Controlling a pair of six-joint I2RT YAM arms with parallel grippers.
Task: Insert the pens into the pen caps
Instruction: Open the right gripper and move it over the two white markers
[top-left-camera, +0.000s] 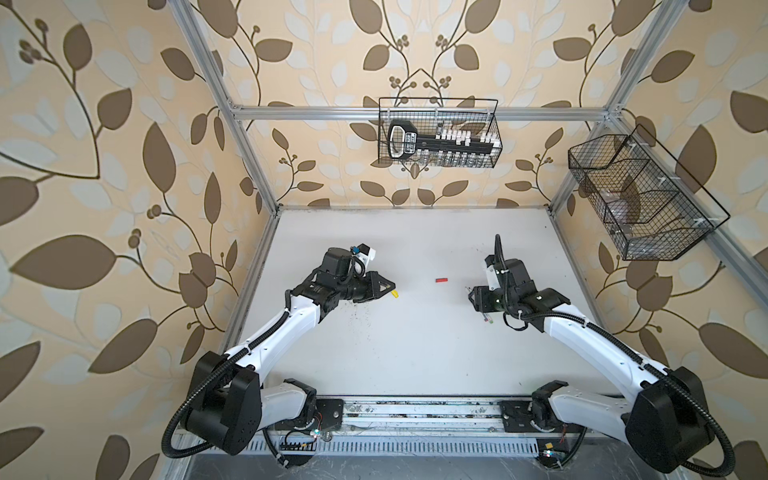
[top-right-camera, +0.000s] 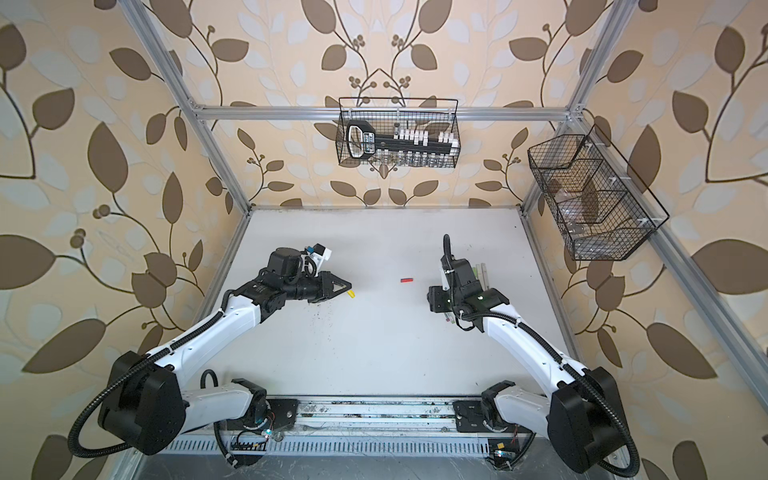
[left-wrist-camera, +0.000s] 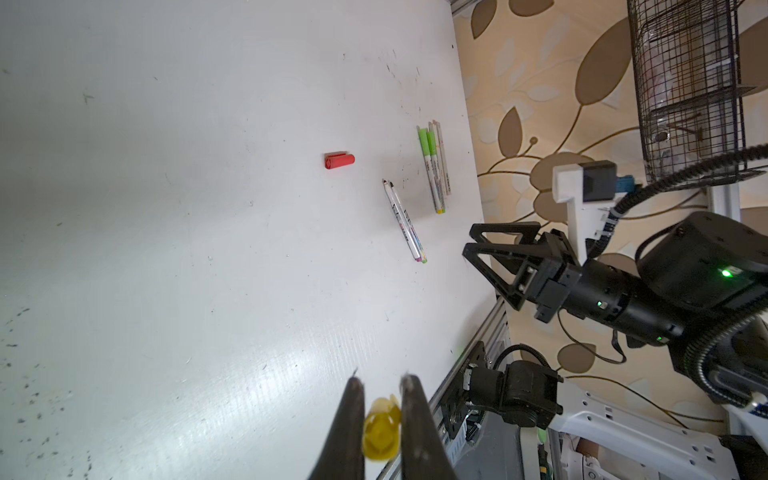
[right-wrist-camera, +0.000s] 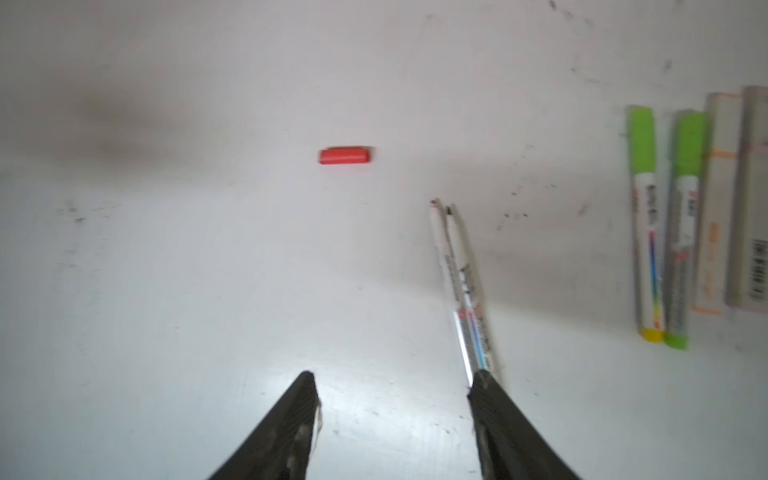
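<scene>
Yellow cap (left-wrist-camera: 381, 428) tight between left jaws; right jaws apart, empty; tool (top-left-camera: 432, 144) in basket (top-left-camera: 384, 120).

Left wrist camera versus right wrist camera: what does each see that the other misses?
Only the left wrist view: the yellow cap pinched in the left gripper, the whole right gripper, a wire basket. Only the right wrist view: that gripper's open fingers from behind, one by the two uncapped pens. Both: the red cap, those two pens, the row of two green-capped pens and two flat packs.
</scene>
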